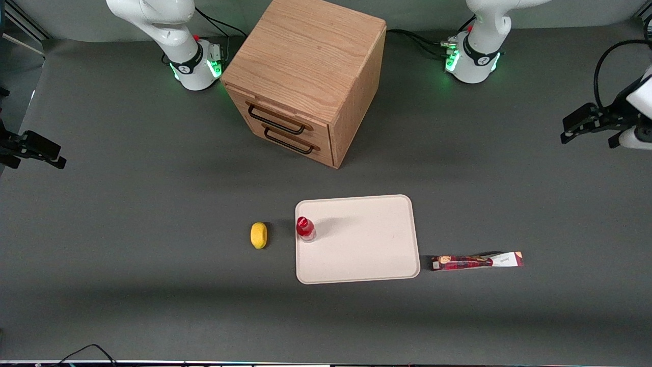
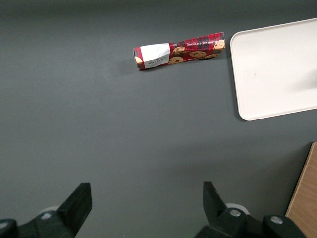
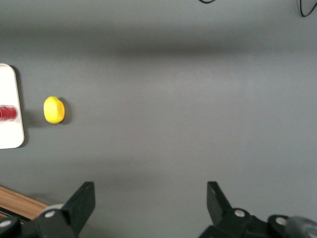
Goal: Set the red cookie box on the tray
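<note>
Well ahead of the gripper (image 2: 143, 208), which hangs w/ jaws spread & empty, red cookie box (image 2: 178, 51) lies flat just beside tray (image 2: 272, 74), not on it — best approach: drop over box mid-length, pinch across narrow width, lift clear of low rim.

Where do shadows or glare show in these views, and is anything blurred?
Front view: soft shadows beside the drawer cabinet and the bottle on the tray. Left wrist view: red cookie box sharp, no glare; open gripper hovers over bare table.
</note>
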